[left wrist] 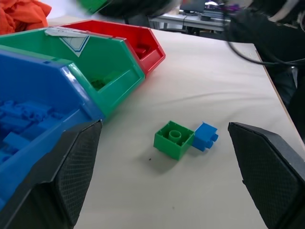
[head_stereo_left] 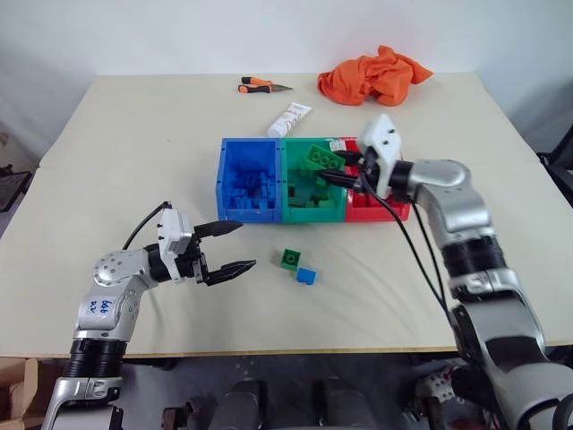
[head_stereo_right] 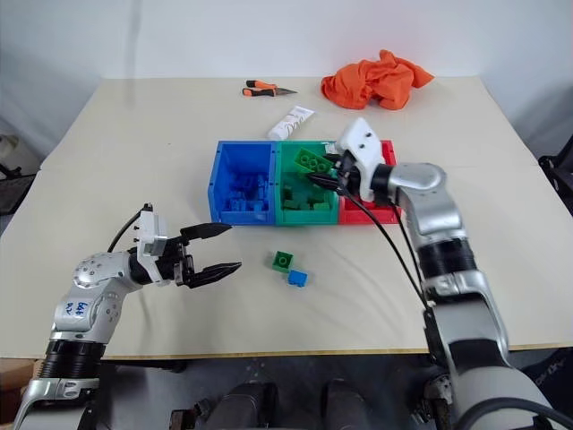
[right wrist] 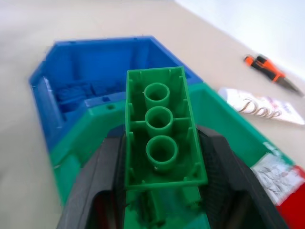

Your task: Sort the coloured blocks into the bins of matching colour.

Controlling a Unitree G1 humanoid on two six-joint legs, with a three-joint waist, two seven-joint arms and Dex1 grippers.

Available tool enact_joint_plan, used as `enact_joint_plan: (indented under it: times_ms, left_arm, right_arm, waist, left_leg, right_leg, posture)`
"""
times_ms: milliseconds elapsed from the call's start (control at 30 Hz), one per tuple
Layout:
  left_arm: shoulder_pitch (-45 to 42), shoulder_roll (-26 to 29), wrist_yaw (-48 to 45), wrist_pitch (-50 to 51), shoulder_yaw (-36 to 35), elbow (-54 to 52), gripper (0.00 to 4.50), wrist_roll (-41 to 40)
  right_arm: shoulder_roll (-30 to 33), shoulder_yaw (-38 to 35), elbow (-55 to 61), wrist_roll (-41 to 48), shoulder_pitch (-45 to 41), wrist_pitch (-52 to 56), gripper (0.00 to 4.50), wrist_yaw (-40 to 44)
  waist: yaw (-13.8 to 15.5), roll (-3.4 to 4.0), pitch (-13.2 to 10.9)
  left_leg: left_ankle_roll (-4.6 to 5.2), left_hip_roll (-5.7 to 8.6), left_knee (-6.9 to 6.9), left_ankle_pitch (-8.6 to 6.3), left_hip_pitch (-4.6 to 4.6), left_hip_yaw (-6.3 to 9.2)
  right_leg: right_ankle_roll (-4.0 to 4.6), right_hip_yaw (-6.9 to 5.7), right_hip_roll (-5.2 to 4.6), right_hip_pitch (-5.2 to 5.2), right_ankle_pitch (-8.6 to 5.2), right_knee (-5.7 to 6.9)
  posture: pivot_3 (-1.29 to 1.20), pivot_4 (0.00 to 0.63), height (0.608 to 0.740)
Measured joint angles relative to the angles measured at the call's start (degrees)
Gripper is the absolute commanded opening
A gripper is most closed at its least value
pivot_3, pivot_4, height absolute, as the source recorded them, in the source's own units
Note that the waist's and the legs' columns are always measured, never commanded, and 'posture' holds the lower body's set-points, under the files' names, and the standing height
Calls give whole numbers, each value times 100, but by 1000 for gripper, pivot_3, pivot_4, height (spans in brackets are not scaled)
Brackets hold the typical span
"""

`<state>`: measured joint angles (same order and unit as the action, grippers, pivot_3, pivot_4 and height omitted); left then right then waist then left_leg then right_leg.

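Observation:
Three joined bins stand mid-table: blue (head_stereo_left: 224, 184), green (head_stereo_left: 309, 215) and red (head_stereo_left: 378, 213). Blue bricks fill the blue bin, and green bricks lie in the green one. Over the green bin my right gripper (head_stereo_left: 335, 168) is shut on a long green block (right wrist: 162, 138), whose hollow underside faces the wrist camera. A small green block (head_stereo_left: 290, 260) and a small blue block (head_stereo_left: 306, 276) touch each other on the table in front of the bins. To their left my left gripper (head_stereo_left: 246, 245) is open and empty, pointing towards them.
At the back of the table lie an orange cloth (head_stereo_left: 374, 75), a white tube (head_stereo_left: 289, 119) and an orange-handled cutter (head_stereo_left: 261, 86). The table's front edge runs beneath my arms.

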<state>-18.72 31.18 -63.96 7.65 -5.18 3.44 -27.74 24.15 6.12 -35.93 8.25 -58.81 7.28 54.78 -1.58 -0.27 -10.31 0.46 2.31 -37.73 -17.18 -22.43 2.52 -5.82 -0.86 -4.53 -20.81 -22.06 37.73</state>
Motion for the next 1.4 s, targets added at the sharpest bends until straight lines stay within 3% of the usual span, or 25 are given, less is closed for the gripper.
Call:
enact_joint_plan:
  times_ms: [167,367,600,767,967,1100,1400]
  left_arm:
    - [2,0,2,-38,1,5,4500,3]
    - [-16,-25,4,-67,18,9,4500,4]
    - [-120,-77,-150,-77,133,220,4500,22]
    - [-182,-80,-293,-83,247,264,4500,76]
    - [-63,40,-392,-26,299,148,4500,97]
    - [294,355,-385,104,204,-157,4500,86]
    - [1258,926,-200,533,-328,-1153,4500,-34]
  right_arm:
    - [-98,15,-999,-282,-412,-612,4470,-87]
    - [-20,5,-671,-274,-260,-814,4470,218]
    - [1441,-394,2916,848,2362,507,4470,1317]
    - [2331,-1153,4353,1458,3848,1077,4470,1550]
    - [2917,-2450,4794,1925,5478,1188,4470,1862]
    - [3036,-2772,4729,2024,5736,1144,4470,1955]
    - [3040,-2532,4306,2072,5120,1062,4470,1953]
  waist:
    - [-14,0,0]
    - [-13,1,0]
    - [166,1,0]
    - [160,0,-1]
    - [139,-1,-1]
    - [122,-1,-1]
    - [188,2,-3]
  left_leg:
    - [0,-1,0,0,0,0]
    - [-1,-2,-2,0,0,0]
    - [2,3,-18,-9,-34,25]
    - [3,-1,-28,-5,-27,22]
    - [8,-2,-21,-4,2,4]
    - [7,-6,-10,-4,14,0]
    - [13,-4,-8,-7,7,6]
  right_leg:
    - [0,-2,0,0,0,1]
    - [0,-1,0,0,0,3]
    - [0,-10,0,2,0,-26]
    - [0,-10,2,13,0,-42]
    - [0,3,2,43,0,-62]
    - [0,10,4,46,0,-62]
    - [1,11,-3,49,0,-84]
  posture:
    - [0,150,740]
    - [0,150,740]
    - [0,150,740]
    - [0,150,740]
    - [0,150,740]
    - [0,150,740]
    - [0,150,740]
